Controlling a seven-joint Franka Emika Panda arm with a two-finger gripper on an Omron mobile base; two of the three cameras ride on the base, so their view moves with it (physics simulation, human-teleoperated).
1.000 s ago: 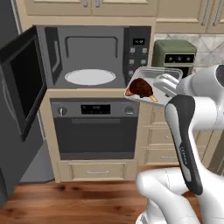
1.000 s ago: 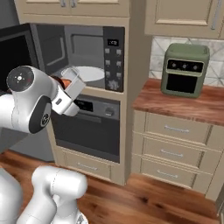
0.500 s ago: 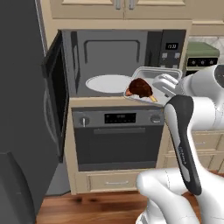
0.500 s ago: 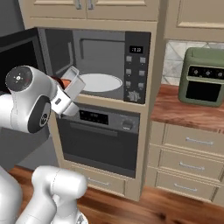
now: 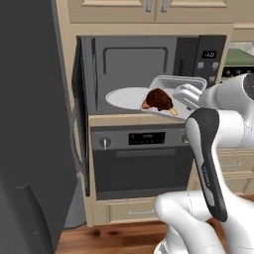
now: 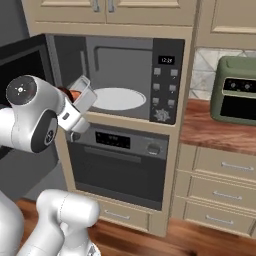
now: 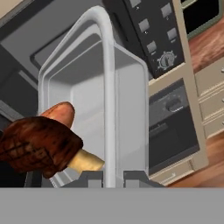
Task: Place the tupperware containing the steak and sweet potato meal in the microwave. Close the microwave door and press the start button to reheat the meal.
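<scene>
The wide black built-in microwave point(image 5: 149, 72) sits in the cabinet column directly above the dark oven with round knobs point(image 5: 141, 158), and its dark-framed glass door point(image 5: 82, 111) stands swung out to the left. A flat round white plate point(image 6: 119, 98) lies on the floor of the cavity. The translucent rimmed rectangular tupperware tray point(image 5: 171, 96) hangs in front of the cavity opening, toward its right, tilted. In it lie the dark brown lump of steak point(image 7: 37, 146) and, behind it, the orange-red oblong sweet potato point(image 7: 61, 112). The button panel point(image 6: 166, 82) is right of the cavity. Further right, a green boxy countertop oven point(image 6: 235, 97) stands on the wooden counter point(image 6: 215, 134).
</scene>
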